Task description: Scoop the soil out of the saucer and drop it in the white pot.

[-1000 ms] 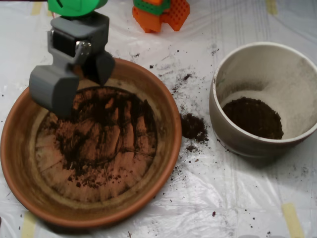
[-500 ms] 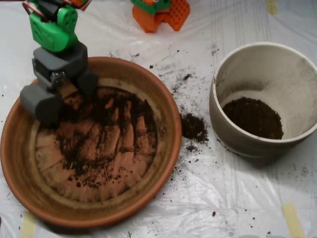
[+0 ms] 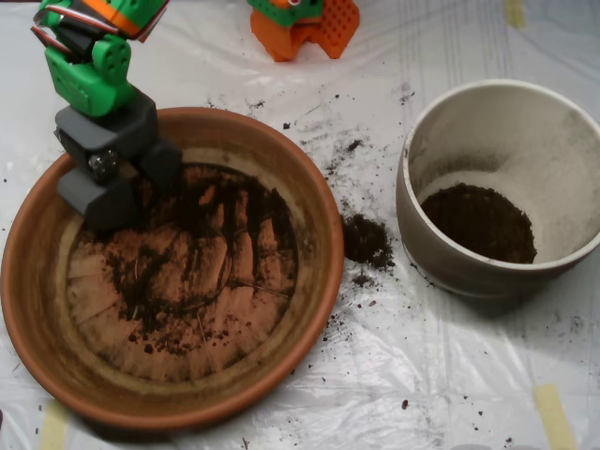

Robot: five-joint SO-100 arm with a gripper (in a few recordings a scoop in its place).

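Terracotta saucer (image 3: 37,281), wide & shallow w/ ridged floor, is holding thin crumbly dark soil (image 3: 202,248). Grey clamshell scoop (image 3: 127,183) is sitting at its upper-left inner edge, halves closing. Cream thick-rimmed white pot (image 3: 450,253) is standing well right, partly filled. Risk: soil layer's so thin the scoop may close nearly empty, or spill crumbs onto the plastic sheet (image 3: 394,375) in transit, like the clump (image 3: 367,240) lying btwn the dishes.

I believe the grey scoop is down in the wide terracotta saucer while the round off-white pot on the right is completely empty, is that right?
Not quite: the round off-white pot is not empty. The overhead view shows a patch of dark soil on its floor. The rest holds: the grey scoop is down in the wide terracotta saucer, at its upper left.
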